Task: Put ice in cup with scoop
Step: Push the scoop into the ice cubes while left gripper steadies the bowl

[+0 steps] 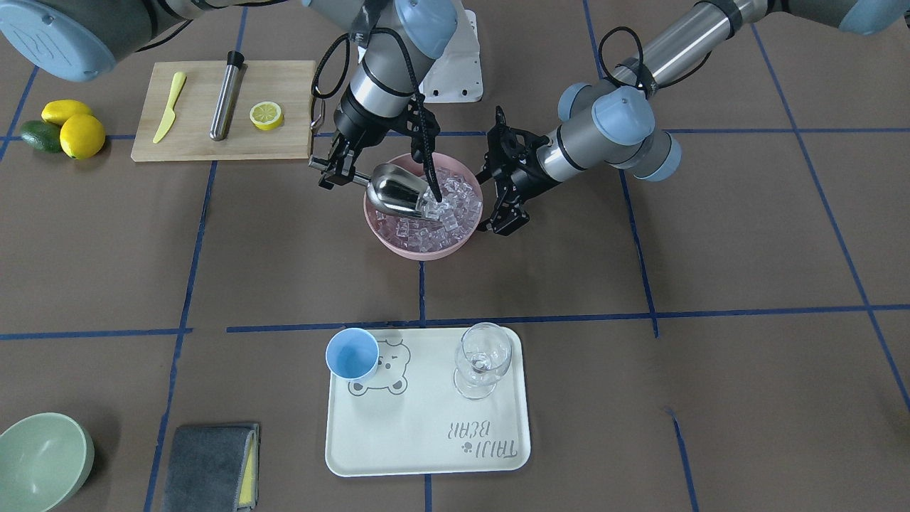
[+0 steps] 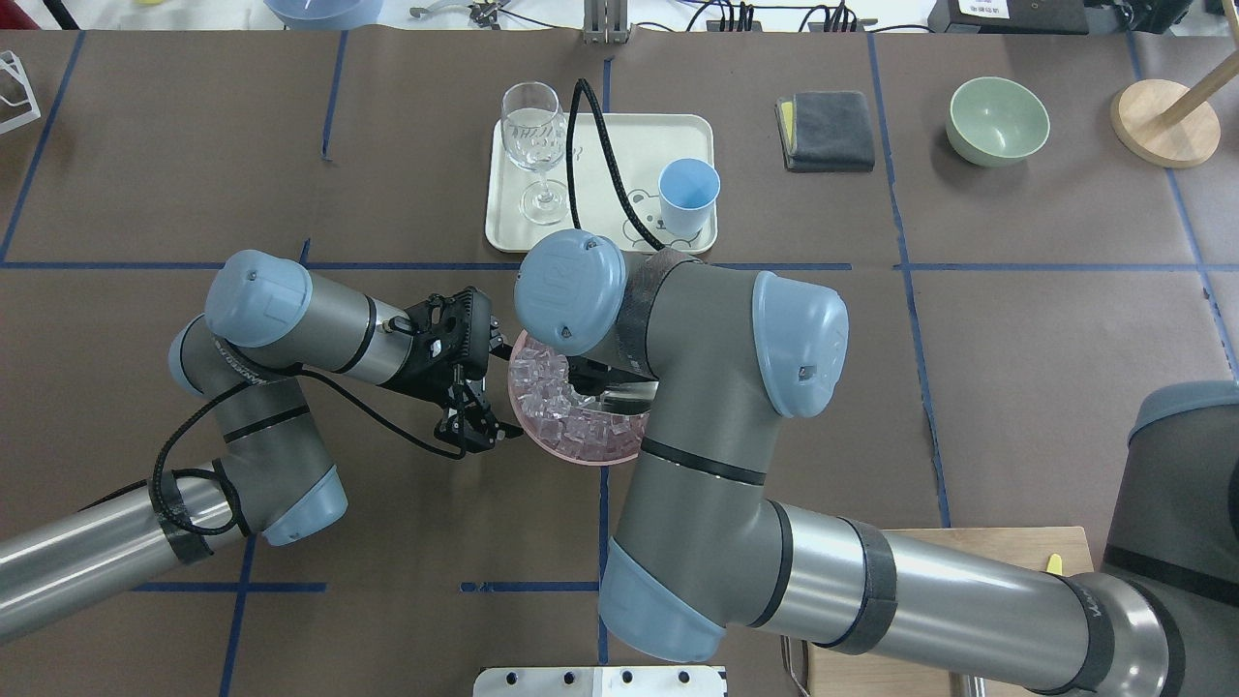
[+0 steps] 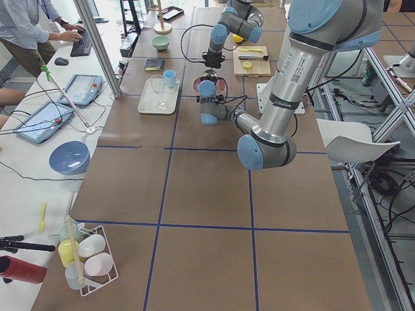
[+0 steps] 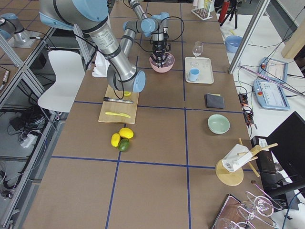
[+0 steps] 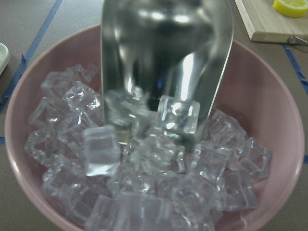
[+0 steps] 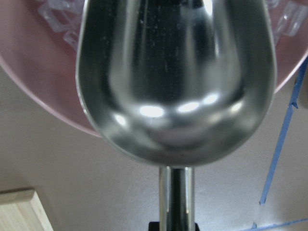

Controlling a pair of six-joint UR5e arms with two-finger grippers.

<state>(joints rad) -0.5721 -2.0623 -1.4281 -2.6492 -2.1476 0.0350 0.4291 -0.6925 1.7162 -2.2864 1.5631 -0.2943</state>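
The steel scoop (image 1: 394,188) lies tilted with its mouth pushed into the ice (image 1: 455,203), which fills a pink bowl (image 1: 419,250) at mid-table. My right gripper (image 1: 333,171) is shut on the scoop's thin handle at the bowl's side. In the left wrist view a few cubes (image 5: 178,115) sit at the lip of the scoop (image 5: 163,62). My left gripper (image 1: 492,201) is open and empty, right beside the bowl's opposite rim. The light-blue cup (image 1: 352,354) stands empty on a white tray (image 1: 426,427) across the table from the robot.
A clear stemmed glass (image 1: 483,359) stands on the same tray. A wooden board (image 1: 284,142) holds a yellow knife (image 1: 169,107), a steel cylinder (image 1: 226,96) and a lemon half (image 1: 266,114). Lemons (image 1: 82,135), a green bowl (image 1: 43,459) and a grey cloth (image 1: 210,466) lie at the edges.
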